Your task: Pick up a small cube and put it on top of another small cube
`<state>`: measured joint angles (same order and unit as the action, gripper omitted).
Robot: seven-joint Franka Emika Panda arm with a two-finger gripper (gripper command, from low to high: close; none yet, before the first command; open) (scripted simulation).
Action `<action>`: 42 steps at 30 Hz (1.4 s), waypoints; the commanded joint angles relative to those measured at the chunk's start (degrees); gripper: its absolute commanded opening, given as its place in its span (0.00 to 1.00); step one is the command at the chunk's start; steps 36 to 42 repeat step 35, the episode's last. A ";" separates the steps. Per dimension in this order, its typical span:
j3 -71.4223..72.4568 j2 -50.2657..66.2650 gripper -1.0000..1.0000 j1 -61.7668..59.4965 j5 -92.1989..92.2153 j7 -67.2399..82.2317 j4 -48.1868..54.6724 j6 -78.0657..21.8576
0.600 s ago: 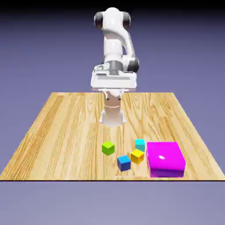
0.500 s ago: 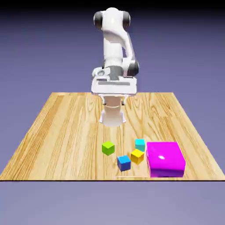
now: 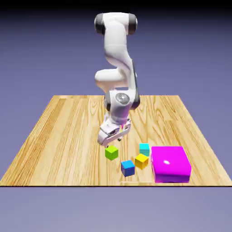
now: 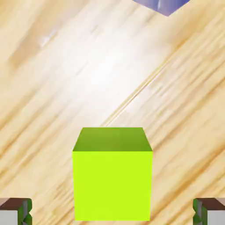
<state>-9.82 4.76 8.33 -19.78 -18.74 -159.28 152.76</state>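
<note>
A: Starting with the exterior view, where is the arm sitting?

B: The white arm [image 3: 118, 68] is bending down over the wooden bench [image 3: 59, 136], and its end effector [image 3: 110, 141] is hanging tilted, just above the lime-green cube [image 3: 111, 152]. That cube is resting on the bench, a little toward the exterior view's left of the other cubes.

A: And the others?

B: A blue cube [image 3: 128, 167] is lying nearest the front edge, a yellow cube [image 3: 141, 161] is sitting just beside it toward the exterior view's right, and a teal cube [image 3: 144, 148] is standing just behind the yellow one. A large magenta block [image 3: 170, 164] is occupying the spot to the right of them, close to the teal and yellow cubes. None of the cubes is stacked.

A: Now the hand view?

B: The lime-green cube [image 4: 112, 176] is filling the lower middle, standing on the wood grain. The two grey fingertips [image 4: 16, 212] are showing at the bottom corners, spread wide, with bare bench [image 4: 88, 66] visible between each tip and the cube's sides. So the end effector is released, straddling the cube without touching it. A corner of the blue cube [image 4: 163, 5] is peeking in at the top edge.
</note>
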 commanded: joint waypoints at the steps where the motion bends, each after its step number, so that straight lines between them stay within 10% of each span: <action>1: -0.44 2.08 0.50 0.15 -0.64 -0.53 0.15 1.94; 5: -2.16 10.13 0.50 0.64 -3.11 -2.58 0.72 9.46; 6: -2.16 10.13 0.00 0.64 -3.11 -2.58 0.72 9.46; 15: 0.88 -4.15 0.00 -0.23 1.27 1.05 -0.30 -3.87; 26: -9.60 3.69 0.00 22.23 7.11 20.12 21.91 -15.82; 32: -8.66 12.92 0.00 20.15 8.62 20.90 20.64 -5.35; 33: -8.66 12.92 1.00 20.15 8.62 20.90 20.64 -5.35; 42: -8.87 10.85 1.00 20.62 8.28 20.72 20.92 -7.70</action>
